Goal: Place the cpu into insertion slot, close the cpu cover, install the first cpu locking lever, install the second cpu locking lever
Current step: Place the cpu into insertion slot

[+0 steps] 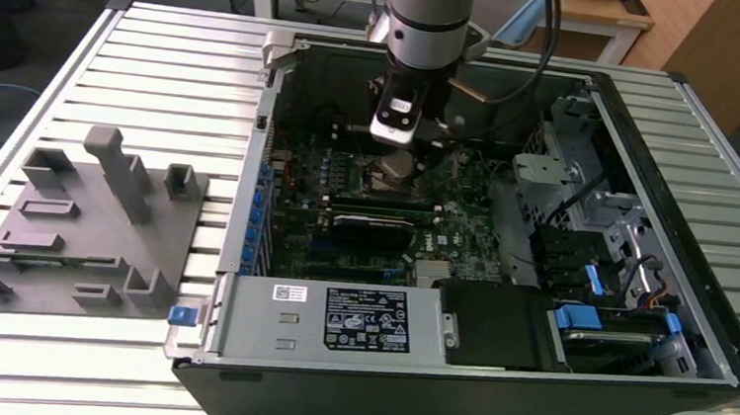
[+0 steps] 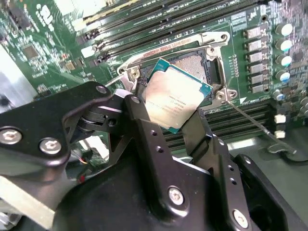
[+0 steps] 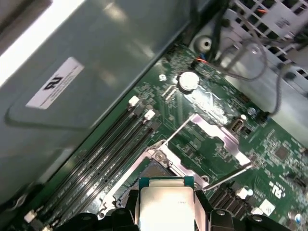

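- The arm is reaching down into the open computer case in the exterior view, with the gripper hanging over the middle of the green motherboard.
- The gripper is clamping the cpu. In the second wrist view, one black finger is pressing on one edge and the other finger is pressing on the opposite edge.
- The cpu is sitting right at the fingertips with its dull silver top facing the camera, and its teal-edged corners are sticking out past the fingers.
- In the first wrist view the cpu is showing squarely between the two fingers of the gripper.
- The insertion slot is lying just beyond the cpu. It is uncovered, with its grey contact field showing inside the silver rim.
- The cpu is overlapping the near side of the slot and looking tilted, not flat in it. I cannot tell whether an edge is touching.
- In the first wrist view the insertion slot is sitting directly past the chip, and the cpu cover is standing swung open on its far side.
- The locking levers are sticking out as thin wire rods, unlatched, beside the slot.
- Long memory slots are running alongside the socket.
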Robot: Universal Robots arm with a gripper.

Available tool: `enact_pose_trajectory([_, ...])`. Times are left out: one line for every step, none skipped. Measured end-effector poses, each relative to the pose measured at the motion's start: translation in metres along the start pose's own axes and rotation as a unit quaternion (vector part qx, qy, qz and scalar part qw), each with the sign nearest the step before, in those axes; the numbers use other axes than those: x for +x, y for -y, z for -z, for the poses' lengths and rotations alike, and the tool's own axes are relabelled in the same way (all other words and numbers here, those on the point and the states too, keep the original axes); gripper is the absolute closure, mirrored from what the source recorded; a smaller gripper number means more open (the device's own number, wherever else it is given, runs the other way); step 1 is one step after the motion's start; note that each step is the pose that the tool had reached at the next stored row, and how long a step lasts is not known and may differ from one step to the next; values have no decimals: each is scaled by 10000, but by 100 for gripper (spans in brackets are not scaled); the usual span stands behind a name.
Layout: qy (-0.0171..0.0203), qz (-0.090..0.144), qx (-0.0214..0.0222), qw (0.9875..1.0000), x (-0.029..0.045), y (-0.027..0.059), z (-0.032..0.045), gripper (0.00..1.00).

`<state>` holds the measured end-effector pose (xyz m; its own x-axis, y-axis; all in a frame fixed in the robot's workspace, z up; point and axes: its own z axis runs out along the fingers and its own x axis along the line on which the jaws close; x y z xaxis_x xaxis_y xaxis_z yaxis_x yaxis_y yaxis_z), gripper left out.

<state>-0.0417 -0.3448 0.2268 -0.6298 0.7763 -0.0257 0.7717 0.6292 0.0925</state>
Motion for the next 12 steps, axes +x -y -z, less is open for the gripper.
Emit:
enact_pose_trajectory([8, -89, 3, 10000, 0, 0, -1, 46])
enact_pose_trajectory([16, -171, 5, 9999, 0, 0, -1, 46])
enact_pose_trajectory([18, -191, 6, 9998, -1, 1, 0, 46])
enact_pose_trajectory([18, -191, 6, 9998, -1, 1, 0, 46])
enact_pose_trajectory([18, -192, 6, 9998, 0, 0, -1, 46])
enact_pose_trajectory([18, -193, 5, 9998, 0, 0, -1, 46])
enact_pose_trajectory([18, -193, 5, 9998, 0, 0, -1, 46])
enact_pose_trajectory([18, -193, 5, 9998, 0, 0, -1, 46])
enact_pose_trajectory([18, -193, 5, 9998, 0, 0, -1, 46])
enact_pose_trajectory([18, -193, 5, 9998, 0, 0, -1, 46])
enact_pose_trajectory([18, -193, 5, 9998, 0, 0, -1, 46])
enact_pose_trajectory([18, -194, 5, 9998, 0, 0, -1, 46])
